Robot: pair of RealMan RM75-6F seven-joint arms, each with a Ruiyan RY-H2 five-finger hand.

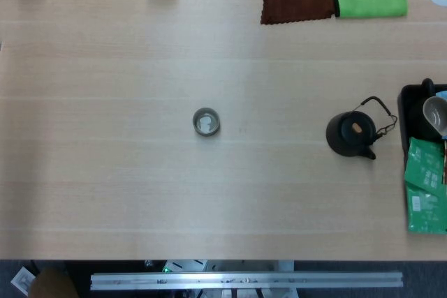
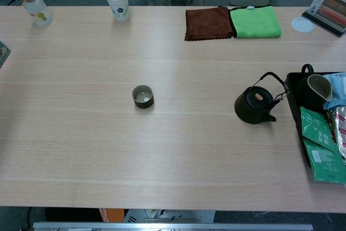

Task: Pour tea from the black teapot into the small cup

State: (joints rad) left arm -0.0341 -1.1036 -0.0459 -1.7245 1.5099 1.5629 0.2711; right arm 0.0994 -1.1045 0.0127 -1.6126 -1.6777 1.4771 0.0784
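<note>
The black teapot [image 1: 353, 135] [image 2: 254, 105] stands upright on the right side of the wooden table, its wire handle raised and its spout pointing toward the near edge. The small grey cup [image 1: 206, 122] [image 2: 142, 97] sits upright near the table's middle, well to the left of the teapot. Neither hand shows in the head view or the chest view.
A black tray [image 2: 294, 93] at the right edge holds a grey cup [image 2: 318, 87] and green packets [image 2: 319, 144]. A brown cloth [image 2: 208, 23] and a green cloth [image 2: 255, 21] lie at the back. A paper cup [image 2: 117, 3] and a small bottle [image 2: 35, 8] stand at the back left.
</note>
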